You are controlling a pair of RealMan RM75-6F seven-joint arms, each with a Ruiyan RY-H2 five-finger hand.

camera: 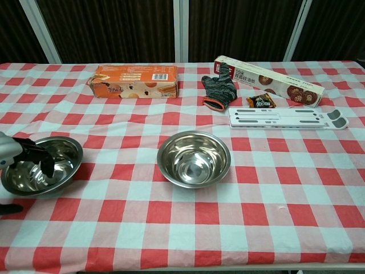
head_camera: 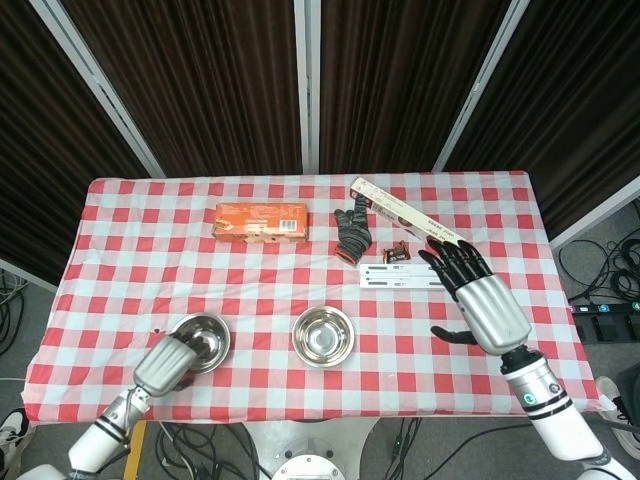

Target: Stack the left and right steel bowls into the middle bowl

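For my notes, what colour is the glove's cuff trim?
Orange-red on the grey glove, clearest in the chest view.

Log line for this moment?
left hand: fingers inside left bowl | right hand: open, raised | middle bowl: empty

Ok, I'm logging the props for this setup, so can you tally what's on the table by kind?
Steel bowls: 2, left bowl, middle bowl
Boxes: 2, orange box, long biscuit box
Work glove: 1
Snack packet: 1
White slotted stand: 1
Total: 7

Lab or studio setup, dark curtains (head_camera: 200, 80), checkered table (head_camera: 130, 260), floor cables (head_camera: 600, 270)
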